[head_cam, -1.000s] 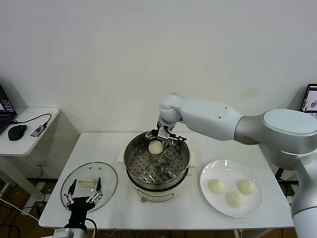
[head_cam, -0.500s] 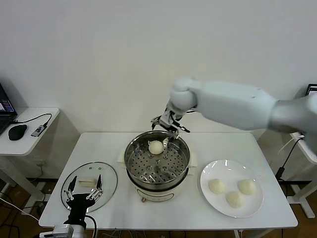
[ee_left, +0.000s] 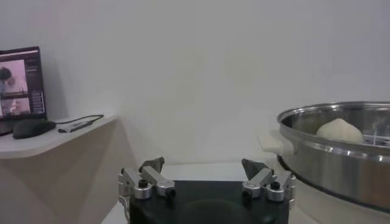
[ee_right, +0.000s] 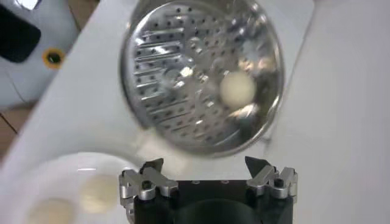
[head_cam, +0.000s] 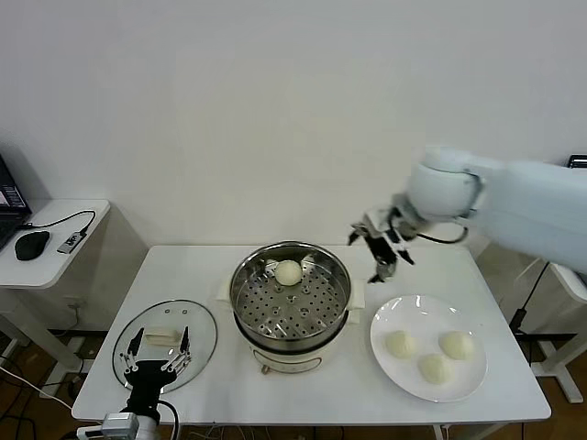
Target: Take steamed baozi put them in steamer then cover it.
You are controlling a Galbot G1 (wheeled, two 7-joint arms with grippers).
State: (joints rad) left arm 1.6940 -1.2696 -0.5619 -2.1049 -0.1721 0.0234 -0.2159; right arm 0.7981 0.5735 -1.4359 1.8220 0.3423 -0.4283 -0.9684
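One baozi (head_cam: 288, 271) lies on the perforated tray at the far side of the steamer (head_cam: 290, 302); it also shows in the right wrist view (ee_right: 236, 89) and the left wrist view (ee_left: 339, 130). Three baozi (head_cam: 400, 345) (head_cam: 456, 344) (head_cam: 433, 368) lie on the white plate (head_cam: 424, 319). My right gripper (head_cam: 381, 249) is open and empty in the air between the steamer and the plate. The glass cover (head_cam: 165, 340) lies flat on the table at the front left. My left gripper (head_cam: 156, 354) is open and empty, well above the cover's near edge.
A side table (head_cam: 55, 238) with a mouse (head_cam: 32, 244) and cable stands at the left. The white wall is close behind the table. The steamer's cream base (head_cam: 292, 360) sits at the table's middle.
My right gripper has moved away from the baozi in the steamer, risen and swung right toward the plate. The left gripper has barely moved.
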